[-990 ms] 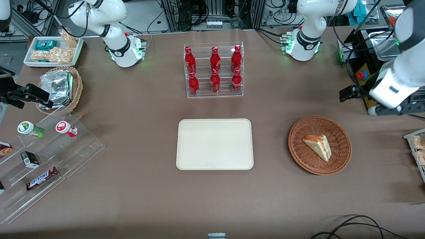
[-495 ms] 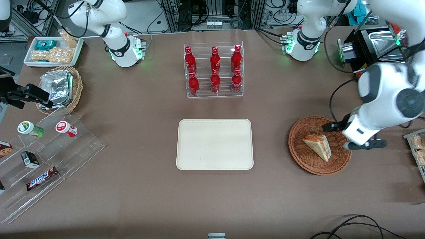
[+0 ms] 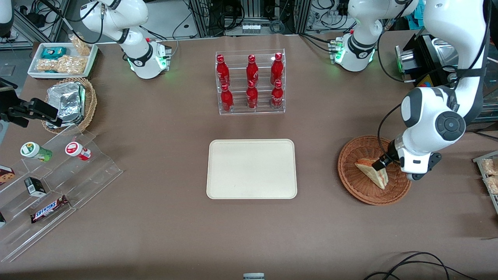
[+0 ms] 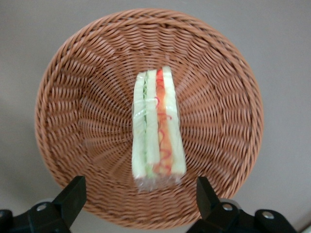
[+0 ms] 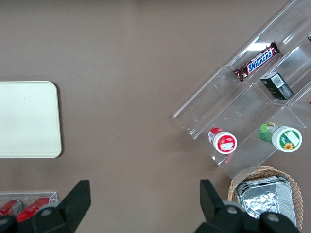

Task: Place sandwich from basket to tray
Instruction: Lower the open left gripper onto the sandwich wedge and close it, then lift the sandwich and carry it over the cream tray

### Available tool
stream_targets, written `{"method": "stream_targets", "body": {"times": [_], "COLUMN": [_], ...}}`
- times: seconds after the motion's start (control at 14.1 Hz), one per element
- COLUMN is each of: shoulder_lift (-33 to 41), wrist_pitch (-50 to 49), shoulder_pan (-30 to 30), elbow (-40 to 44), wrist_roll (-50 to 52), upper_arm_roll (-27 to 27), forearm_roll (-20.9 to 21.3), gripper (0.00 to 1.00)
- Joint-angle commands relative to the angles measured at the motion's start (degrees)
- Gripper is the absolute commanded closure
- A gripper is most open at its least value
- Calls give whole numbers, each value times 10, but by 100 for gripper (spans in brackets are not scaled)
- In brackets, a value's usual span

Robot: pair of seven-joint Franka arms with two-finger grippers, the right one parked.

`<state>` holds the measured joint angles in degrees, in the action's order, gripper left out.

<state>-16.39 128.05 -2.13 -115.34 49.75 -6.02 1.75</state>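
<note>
Claw point(image 4: 138, 201) spread wide, hovering over the basket point(image 3: 360, 192) at the right of the front frame, fingers point(image 4: 73, 196) straddling the sandwich's point(image 3: 372, 172) end. Sandwich lies in the basket; tray point(image 3: 251, 168) sits bare at center of the surface point(image 3: 163, 229), well apart. Sandwich looks wrapped in clear film: probably light, soft, crushable and a bit slick. I'd pinch across the two bread faces at mid-wedge, gently. Count: one sandwich, two baskets, one tray, six red bottles point(image 3: 251, 82) in the rack above the tray.
</note>
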Motion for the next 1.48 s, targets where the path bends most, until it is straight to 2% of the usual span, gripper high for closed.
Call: {"method": "stream_targets", "body": {"times": [0.0, 0.14, 0.21, 0.28, 0.35, 0.42, 0.57, 0.78, 0.92, 1.2, 1.41], "shoulder_lift": [-34, -62, -73, -75, -73, -66, -38, -27, -27, -35, -96], "wrist_pitch": [39, 48, 48, 47, 45, 40, -26, -183, -241, -235, -208], "shoulder_pan": [-3, -3, -4, -5, -6, -5, -5, 4, 32, 122, 197], "elbow": [3, 14, 20, 21, 20, 20, 34, 116, 145, 154, 229], "wrist_roll": [73, 105, 121, 132, 136, 136, 130, 129, 127, 96, 43], "upper_arm_roll": [-3, -3, -4, -4, -4, -4, -4, -11, -15, -17, -34], "forearm_roll": [8, 8, 7, 7, 7, 7, 8, 7, 7, -2, -1], "gripper": [0, 0, 4, 32, 69, 87, 88, 88, 88, 91, 92]}}
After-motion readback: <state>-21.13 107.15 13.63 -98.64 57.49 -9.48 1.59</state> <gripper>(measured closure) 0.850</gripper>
